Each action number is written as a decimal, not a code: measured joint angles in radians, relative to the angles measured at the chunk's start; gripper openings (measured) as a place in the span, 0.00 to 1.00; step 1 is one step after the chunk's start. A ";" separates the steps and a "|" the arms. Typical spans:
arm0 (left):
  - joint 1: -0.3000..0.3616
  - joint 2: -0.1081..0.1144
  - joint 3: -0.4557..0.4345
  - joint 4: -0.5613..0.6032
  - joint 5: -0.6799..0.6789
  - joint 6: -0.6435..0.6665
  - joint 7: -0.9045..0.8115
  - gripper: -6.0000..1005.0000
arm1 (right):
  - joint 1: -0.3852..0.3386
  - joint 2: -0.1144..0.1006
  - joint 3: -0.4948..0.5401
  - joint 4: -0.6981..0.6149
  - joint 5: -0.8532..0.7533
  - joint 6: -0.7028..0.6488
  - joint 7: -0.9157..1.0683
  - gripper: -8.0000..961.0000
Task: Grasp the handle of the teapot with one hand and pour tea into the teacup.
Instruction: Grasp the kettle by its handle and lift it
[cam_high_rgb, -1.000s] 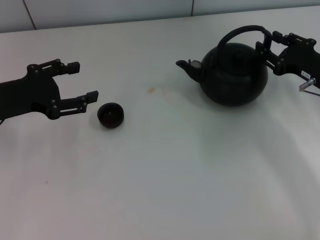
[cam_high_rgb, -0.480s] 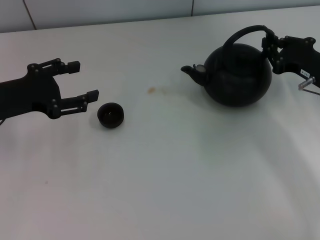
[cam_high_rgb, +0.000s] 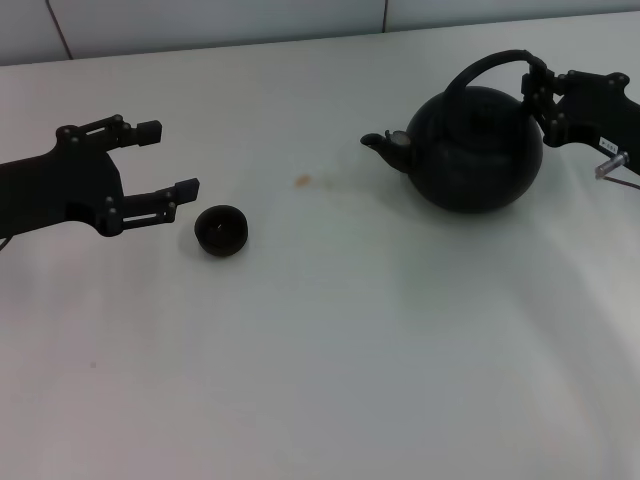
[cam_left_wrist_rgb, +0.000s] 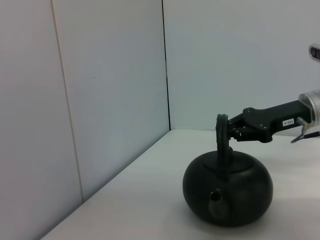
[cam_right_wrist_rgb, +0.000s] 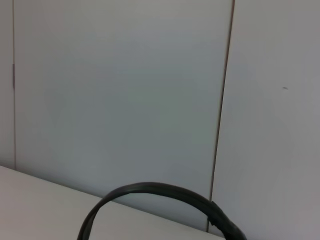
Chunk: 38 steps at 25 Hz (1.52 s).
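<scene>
The matte-black teapot (cam_high_rgb: 480, 150) stands at the table's far right, its spout pointing toward the middle. My right gripper (cam_high_rgb: 538, 85) is shut on the right end of the arched handle (cam_high_rgb: 490, 65). The left wrist view shows the teapot (cam_left_wrist_rgb: 227, 190), its handle (cam_left_wrist_rgb: 221, 137) and the right gripper (cam_left_wrist_rgb: 227, 130) clamped on the handle. The right wrist view shows only the handle's arc (cam_right_wrist_rgb: 160, 190). The small black teacup (cam_high_rgb: 221, 230) sits at the left. My left gripper (cam_high_rgb: 170, 158) is open and empty just to the cup's left, not touching it.
A small brown stain (cam_high_rgb: 301, 181) marks the white table (cam_high_rgb: 330, 350) between the cup and the pot. A grey panelled wall (cam_high_rgb: 220, 20) runs along the table's far edge.
My right gripper's fingers have closed on the handle's right end, and the teapot has shifted slightly to the right. The left arm and the teacup have not moved.
</scene>
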<state>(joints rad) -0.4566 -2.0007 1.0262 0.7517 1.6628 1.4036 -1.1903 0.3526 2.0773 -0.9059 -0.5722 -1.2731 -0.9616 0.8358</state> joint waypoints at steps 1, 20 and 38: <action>0.000 0.000 0.000 0.000 0.000 0.000 0.000 0.80 | 0.000 0.000 -0.001 -0.001 0.000 0.000 0.000 0.11; 0.006 -0.004 -0.011 0.000 0.000 0.001 0.011 0.80 | 0.020 0.003 0.004 0.000 0.005 -0.053 -0.001 0.11; 0.001 -0.004 -0.011 0.000 0.000 0.000 0.011 0.80 | 0.014 0.005 0.006 0.013 0.010 -0.054 -0.043 0.11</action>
<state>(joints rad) -0.4556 -2.0049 1.0155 0.7517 1.6629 1.4035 -1.1794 0.3668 2.0826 -0.8997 -0.5595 -1.2635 -1.0158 0.7929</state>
